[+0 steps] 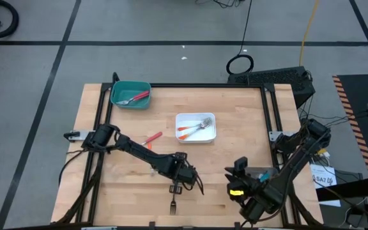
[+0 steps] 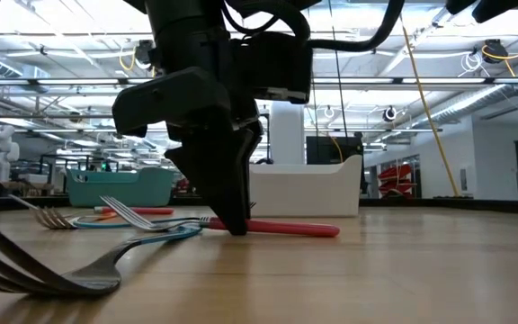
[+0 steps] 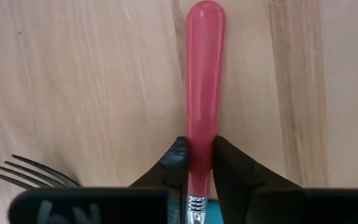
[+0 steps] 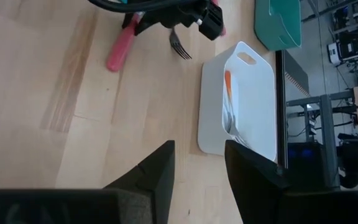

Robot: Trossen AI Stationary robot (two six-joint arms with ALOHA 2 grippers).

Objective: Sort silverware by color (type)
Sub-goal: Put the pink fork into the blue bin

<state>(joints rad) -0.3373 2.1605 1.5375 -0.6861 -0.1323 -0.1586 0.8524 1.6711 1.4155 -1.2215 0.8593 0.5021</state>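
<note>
A red-handled fork (image 3: 205, 81) lies flat on the wooden table, and my left gripper (image 3: 201, 171) stands over it, shut on its handle, near the table's front middle (image 1: 183, 182). Beside it lie a teal-handled fork (image 2: 156, 236) and another fork (image 1: 173, 204) close to the front edge. A further red fork (image 1: 153, 137) lies loose left of centre. My right gripper (image 4: 197, 168) hovers open above the front right of the table (image 1: 238, 172), holding nothing. My left gripper pinches the red handle near its metal neck (image 3: 201, 155) between its two fingers (image 3: 174, 168). The fingers come from above, pointing steeply down, and lie across the handle. The fork lies flat on the table, its free handle end (image 2: 317, 230) sticking out past the fingers.
A teal tray (image 1: 131, 94) with red forks stands at the far left. A white tray (image 1: 195, 126) with orange-handled forks stands at the table's middle. Black frame rails run along the left and right edges.
</note>
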